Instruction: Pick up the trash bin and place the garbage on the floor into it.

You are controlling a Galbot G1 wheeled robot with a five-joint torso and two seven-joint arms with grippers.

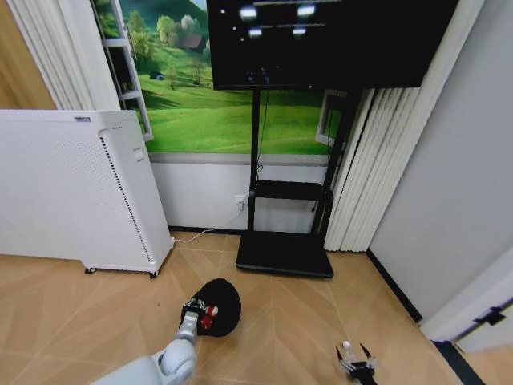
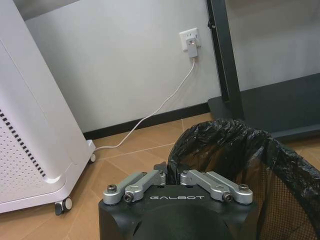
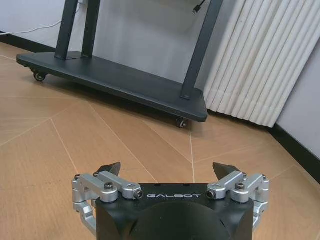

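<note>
In front of the TV stand [image 1: 284,253], on the wooden floor [image 1: 72,321], I have the trash bin [image 1: 218,306] just short of the stand's black base plate. My left gripper [image 1: 195,311] is on the bin's near rim, jaws pinched narrow on the black liner [image 2: 235,137] at the edge, so I read it as clamped on the bin. From above I can see something red [image 1: 210,315] inside the bin, beside the gripper. The white perforated appliance [image 1: 72,188] stands well off from the stand, with a white cable [image 2: 155,112] running along the wall to a socket [image 2: 190,42]. My right gripper [image 1: 356,362] hangs low by a clear bottle on the floor, nearer me than the stand, jaws spread wide and holding nothing.
</note>
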